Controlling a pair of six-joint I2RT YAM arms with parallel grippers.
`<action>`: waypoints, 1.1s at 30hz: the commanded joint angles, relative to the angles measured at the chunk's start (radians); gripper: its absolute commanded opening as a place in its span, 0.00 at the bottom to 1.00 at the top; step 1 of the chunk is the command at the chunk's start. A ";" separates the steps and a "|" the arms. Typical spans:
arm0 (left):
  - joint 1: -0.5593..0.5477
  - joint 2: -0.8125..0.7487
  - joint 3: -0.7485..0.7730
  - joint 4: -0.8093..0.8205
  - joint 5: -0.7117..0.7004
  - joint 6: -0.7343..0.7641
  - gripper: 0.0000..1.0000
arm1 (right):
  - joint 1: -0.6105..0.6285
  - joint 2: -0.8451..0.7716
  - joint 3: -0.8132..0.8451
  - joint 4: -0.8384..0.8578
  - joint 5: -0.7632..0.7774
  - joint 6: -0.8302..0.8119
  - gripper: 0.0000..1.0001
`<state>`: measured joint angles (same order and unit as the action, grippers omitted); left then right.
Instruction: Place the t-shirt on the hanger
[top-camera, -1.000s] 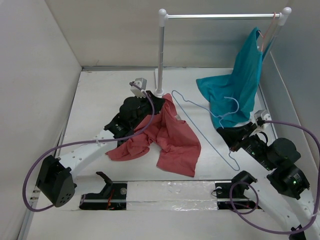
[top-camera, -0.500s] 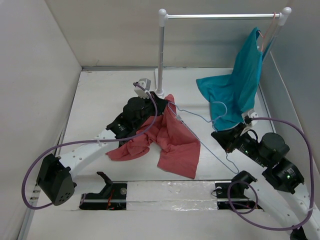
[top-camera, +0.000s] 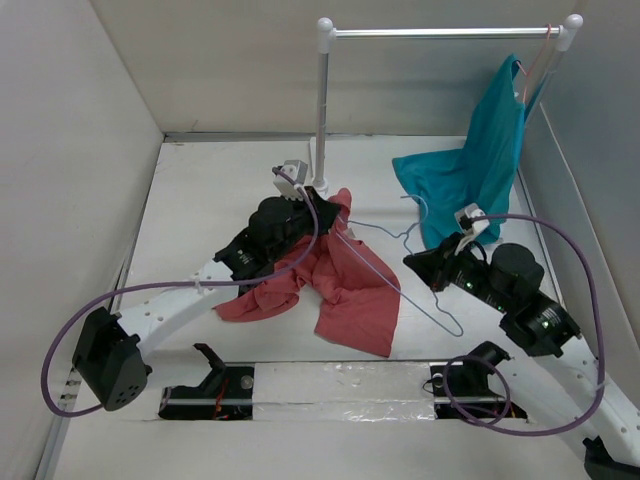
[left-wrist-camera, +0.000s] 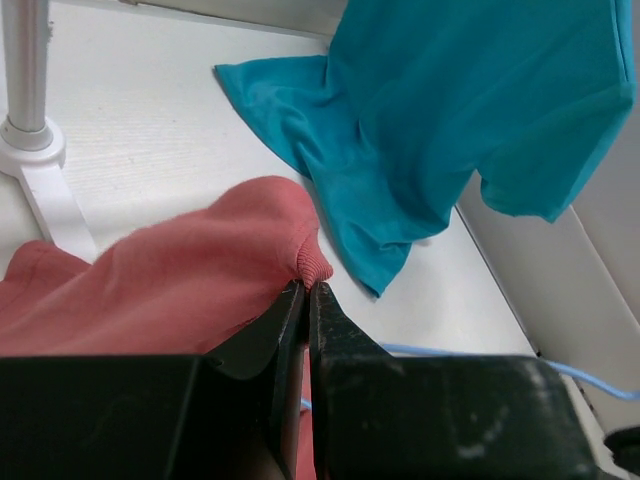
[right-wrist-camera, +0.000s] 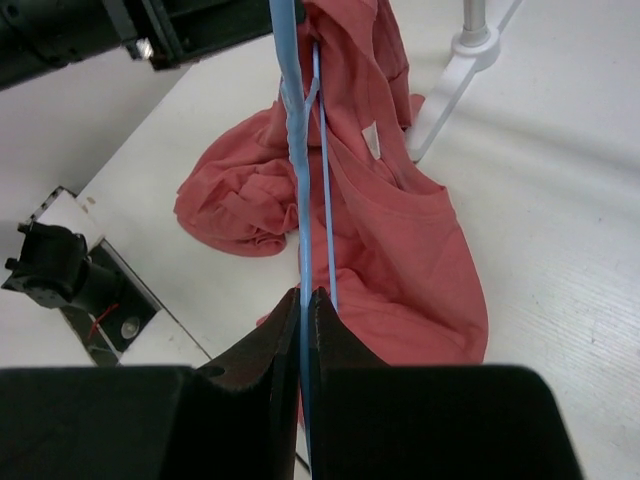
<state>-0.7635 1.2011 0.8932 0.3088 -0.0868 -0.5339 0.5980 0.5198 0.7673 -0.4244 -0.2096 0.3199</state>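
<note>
The salmon-red t-shirt (top-camera: 345, 285) lies crumpled on the white table. My left gripper (top-camera: 322, 208) is shut on its ribbed collar (left-wrist-camera: 312, 262) and holds that edge raised. The hanger (right-wrist-camera: 292, 120), a thin light-blue wire, slants across the shirt from the collar toward the near right. My right gripper (top-camera: 412, 260) is shut on the wire, which runs straight out between its fingers (right-wrist-camera: 305, 295). In the right wrist view the far end of the hanger reaches up beside the left arm. A short stretch of the wire (left-wrist-camera: 450, 352) shows below the left gripper.
A teal shirt (top-camera: 470, 170) hangs from an orange hanger on the white rack (top-camera: 440, 33) at the back right, its hem spread on the table. The rack's left post and foot (top-camera: 320, 150) stand just behind my left gripper. Walls close in both sides.
My right arm has swung left and carried the hanger over the red shirt, so the hanger's far end now meets the collar. My left gripper has shifted slightly right, still gripping the collar.
</note>
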 joint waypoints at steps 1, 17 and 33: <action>-0.069 -0.058 0.041 0.037 -0.022 0.040 0.00 | 0.022 0.077 0.020 0.168 0.001 0.016 0.00; -0.207 -0.204 0.116 -0.076 -0.280 0.095 0.00 | 0.125 0.059 0.176 0.292 0.217 0.014 0.00; -0.474 -0.233 0.188 -0.089 -0.369 0.117 0.00 | 0.321 0.384 -0.040 0.907 0.282 0.053 0.00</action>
<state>-1.2221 1.0466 1.0351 0.1287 -0.4236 -0.4183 0.8627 0.9070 0.7483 0.2142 0.0162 0.3576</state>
